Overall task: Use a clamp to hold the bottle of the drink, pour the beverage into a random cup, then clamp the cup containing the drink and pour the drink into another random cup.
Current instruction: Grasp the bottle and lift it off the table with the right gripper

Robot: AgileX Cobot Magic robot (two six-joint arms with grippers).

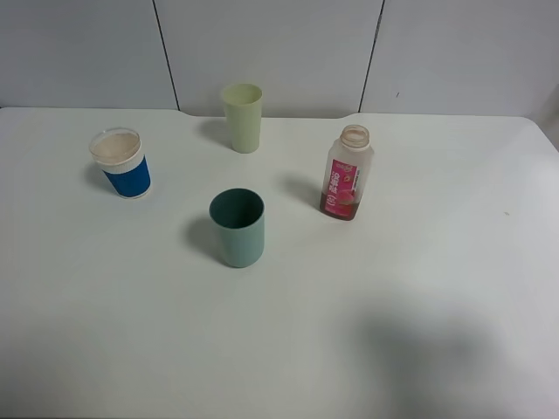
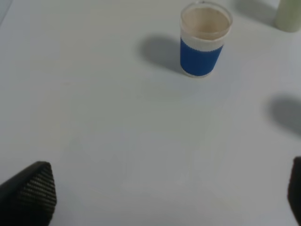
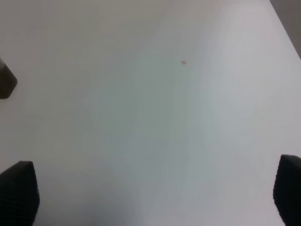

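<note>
White table [image 1: 437, 305]; bottle [image 1: 348, 173] upright, uncapped

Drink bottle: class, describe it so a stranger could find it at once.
On the white table, look right of the dark green cup. The drink bottle stands upright and uncapped; it alone has a pink label and reddish liquid inside.

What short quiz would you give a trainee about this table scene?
1. True or false: the bottle has its cap on.
2. Which cup does the left wrist view show whole? A teal cup, B blue cup, C green cup.
3. How many cups stand on the table?

Key: 1 false; 2 B; 3 three.
</note>
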